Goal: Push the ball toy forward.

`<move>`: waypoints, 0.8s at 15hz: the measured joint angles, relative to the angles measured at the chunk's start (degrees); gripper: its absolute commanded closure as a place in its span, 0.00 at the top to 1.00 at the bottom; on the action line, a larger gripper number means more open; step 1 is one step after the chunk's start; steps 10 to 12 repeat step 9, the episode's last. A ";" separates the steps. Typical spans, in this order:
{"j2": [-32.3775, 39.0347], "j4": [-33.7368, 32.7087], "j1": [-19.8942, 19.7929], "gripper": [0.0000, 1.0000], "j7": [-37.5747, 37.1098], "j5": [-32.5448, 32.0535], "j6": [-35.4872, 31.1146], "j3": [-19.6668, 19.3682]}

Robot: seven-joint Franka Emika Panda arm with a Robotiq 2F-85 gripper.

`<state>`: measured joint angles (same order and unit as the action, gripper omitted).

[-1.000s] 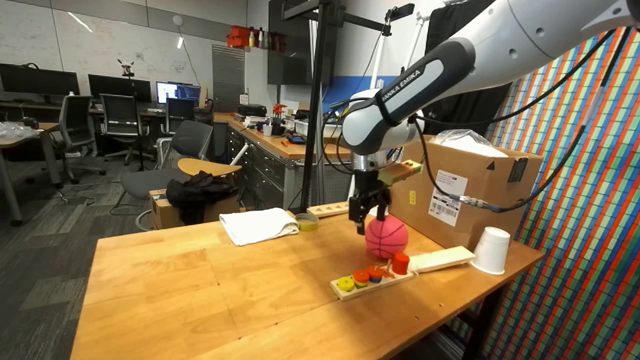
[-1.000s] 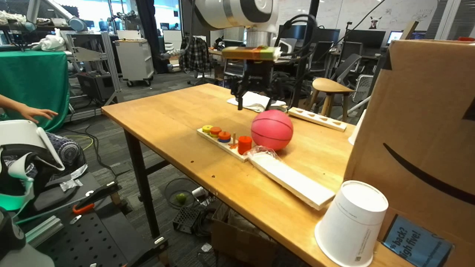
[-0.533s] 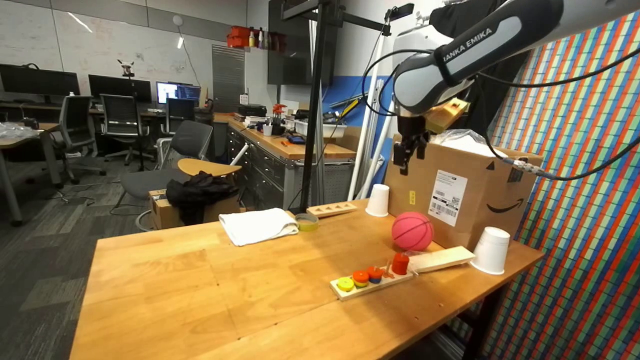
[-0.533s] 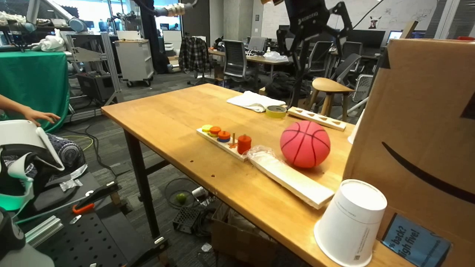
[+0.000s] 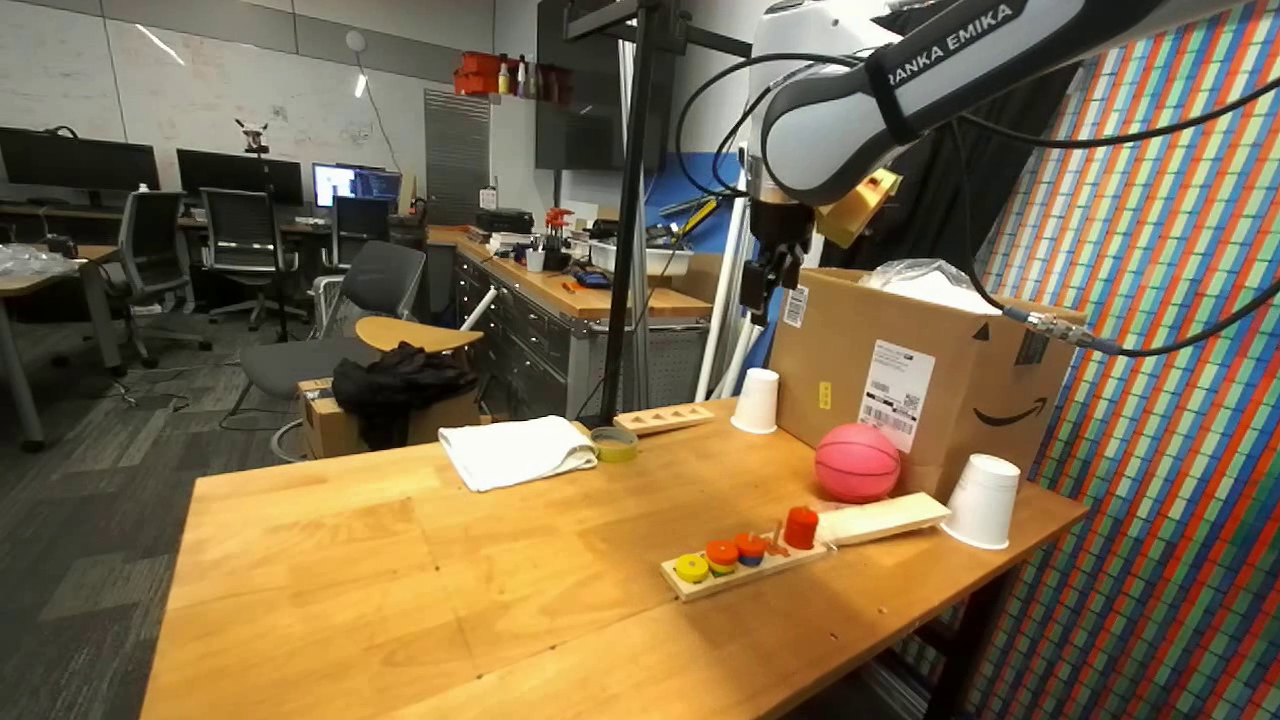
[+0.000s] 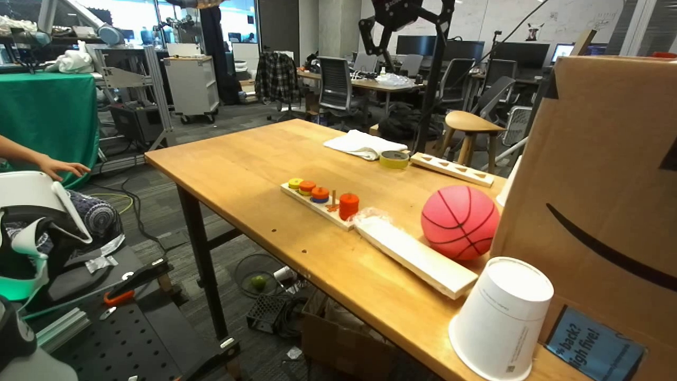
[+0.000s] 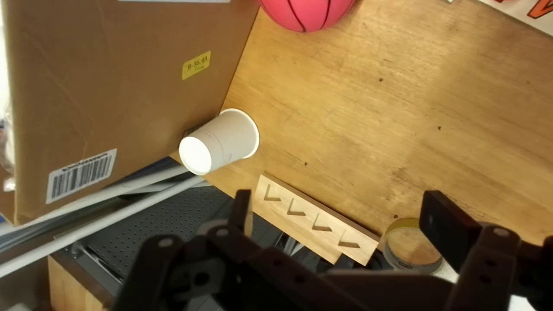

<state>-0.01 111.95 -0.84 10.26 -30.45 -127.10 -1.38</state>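
The ball toy is a pink basketball [image 5: 857, 462] with dark lines, on the wooden table close beside the big cardboard box. It also shows in an exterior view [image 6: 460, 222], beyond a pale wooden board; I cannot tell if it touches the box. In the wrist view only its lower part [image 7: 307, 12] shows at the top edge. My gripper [image 5: 757, 300] is raised well above the table, apart from the ball. In the wrist view its fingers [image 7: 341, 211] are spread wide with nothing between them. An exterior view also shows the gripper [image 6: 410, 58], cut off at the top.
The cardboard box [image 5: 900, 380] stands at the table's end. Upside-down white cups stand beside it [image 5: 757, 400] [image 6: 502, 317]. A peg board with colored discs [image 5: 745, 570] adjoins the pale board [image 5: 885, 518]. A slotted wooden strip [image 7: 311, 216], tape roll [image 7: 410, 246] and white cloth [image 5: 515, 452] lie near the edge.
The gripper was down at the ball a second ago, then rose off it and has since shifted sideways. The ball has rolled toward the cardboard box.
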 measured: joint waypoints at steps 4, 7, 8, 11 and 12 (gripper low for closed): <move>-0.37 1.39 1.01 1.00 0.24 -2.14 -0.30 1.42; -0.36 1.90 1.34 1.00 0.38 -3.01 -0.23 1.81; -0.36 1.86 1.45 1.00 -0.56 -3.02 0.15 1.88; -0.36 1.78 1.58 1.00 -1.48 -3.02 0.62 1.95; -0.36 1.78 1.58 1.00 -1.48 -3.02 0.62 1.95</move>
